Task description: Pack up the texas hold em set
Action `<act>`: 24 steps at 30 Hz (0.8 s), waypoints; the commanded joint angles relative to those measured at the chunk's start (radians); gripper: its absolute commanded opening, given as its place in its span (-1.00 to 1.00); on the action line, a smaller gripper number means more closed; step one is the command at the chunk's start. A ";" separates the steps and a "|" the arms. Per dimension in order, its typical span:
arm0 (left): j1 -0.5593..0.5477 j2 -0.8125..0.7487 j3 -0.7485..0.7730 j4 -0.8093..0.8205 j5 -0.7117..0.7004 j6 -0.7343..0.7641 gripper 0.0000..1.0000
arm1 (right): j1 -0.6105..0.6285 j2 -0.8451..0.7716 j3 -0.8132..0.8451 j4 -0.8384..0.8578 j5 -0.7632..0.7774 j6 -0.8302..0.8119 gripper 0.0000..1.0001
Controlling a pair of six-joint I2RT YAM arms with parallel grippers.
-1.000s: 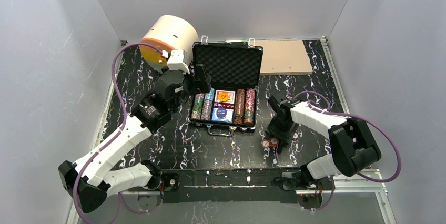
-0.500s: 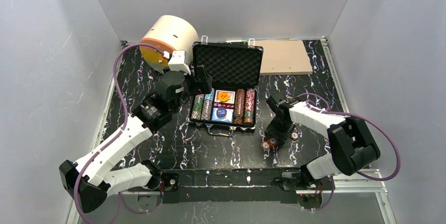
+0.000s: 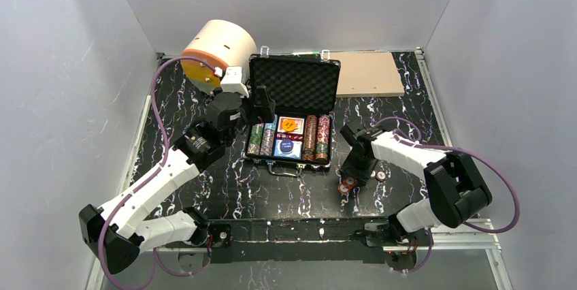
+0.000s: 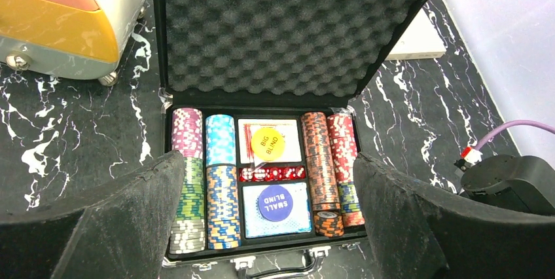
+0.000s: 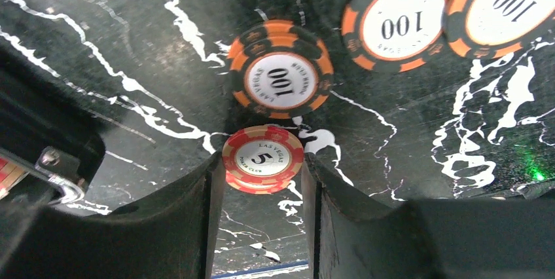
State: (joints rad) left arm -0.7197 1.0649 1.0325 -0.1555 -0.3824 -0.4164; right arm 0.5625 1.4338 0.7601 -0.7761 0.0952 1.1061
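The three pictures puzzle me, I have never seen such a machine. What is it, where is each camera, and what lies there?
It is a robot: two arms bolted at the near edge of a table. The wide picture comes from a fixed camera above and behind them, the left arm on the left, the right arm on the right. Each close picture comes from a camera on one wrist, looking past its own jaws. On the table stands an open black case with poker chips, red dice and two round buttons inside. Behind are a cream cylinder and a tan board. The left jaws are wide open and hold nothing. The right jaws touch both edges of a red chip; orange chips lie loose beside it.
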 commanded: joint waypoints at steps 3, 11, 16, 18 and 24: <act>-0.001 -0.021 -0.005 0.013 -0.017 0.001 0.96 | 0.050 -0.050 0.060 -0.043 0.028 -0.003 -0.10; 0.000 -0.023 -0.011 0.025 -0.008 0.001 0.96 | 0.108 -0.036 0.059 -0.052 0.041 0.024 -0.07; -0.001 -0.026 -0.015 0.015 0.000 0.001 0.96 | 0.135 0.016 0.080 -0.058 0.040 0.015 -0.01; -0.001 -0.029 -0.017 0.014 0.000 0.001 0.96 | 0.144 0.031 0.083 -0.060 0.041 0.012 0.00; -0.001 -0.039 -0.030 0.013 -0.001 -0.009 0.96 | 0.159 0.052 0.087 -0.072 0.070 -0.002 0.03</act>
State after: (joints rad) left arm -0.7197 1.0595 1.0187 -0.1566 -0.3763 -0.4194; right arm 0.7101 1.4769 0.8097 -0.8093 0.1226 1.1069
